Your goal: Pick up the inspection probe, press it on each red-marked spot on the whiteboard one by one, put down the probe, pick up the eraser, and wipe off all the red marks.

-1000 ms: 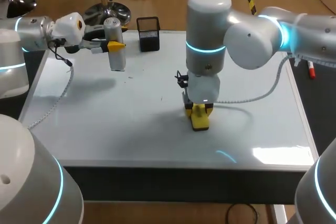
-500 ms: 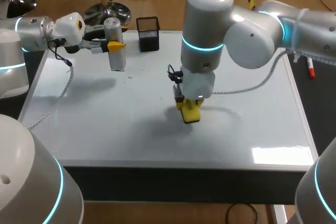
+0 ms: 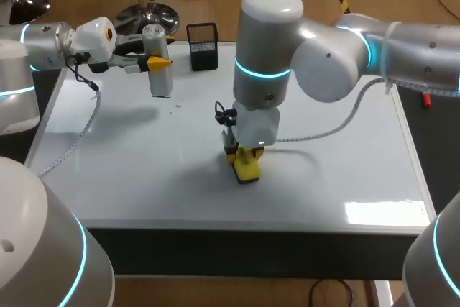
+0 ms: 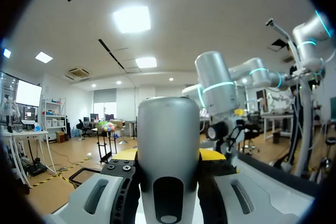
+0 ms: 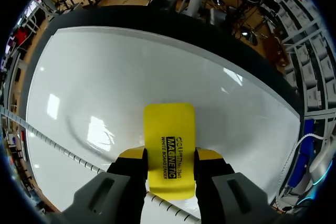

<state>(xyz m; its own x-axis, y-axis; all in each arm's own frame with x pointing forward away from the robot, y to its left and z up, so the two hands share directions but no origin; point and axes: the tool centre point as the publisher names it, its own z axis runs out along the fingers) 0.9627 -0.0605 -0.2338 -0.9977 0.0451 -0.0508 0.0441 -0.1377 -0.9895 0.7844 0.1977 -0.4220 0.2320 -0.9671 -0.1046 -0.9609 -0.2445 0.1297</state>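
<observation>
Wiping stage, judging by the layout. Filling most of the frame, wide glossy white whiteboard [image 3: 144,170], showing no red marks that can be made out. Reaching to centre from the right, right gripper [image 3: 244,157] clamping the flat yellow plastic eraser [image 3: 246,169], seemingly pressing it on the board. At upper left, left gripper [image 3: 152,63] gripping the upright grey cylindrical probe [image 3: 157,77]. Next, probably sweeping over any faint traces, keeping the eraser flat.

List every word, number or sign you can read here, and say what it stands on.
"MAGNETIC": black print on the flat yellow plastic eraser in the right gripper.
"WHITE BOARD ERASER": smaller line beside it, same eraser.
A third line there: too small to read.
The grey cylindrical probe and whiteboard show no print.
</observation>
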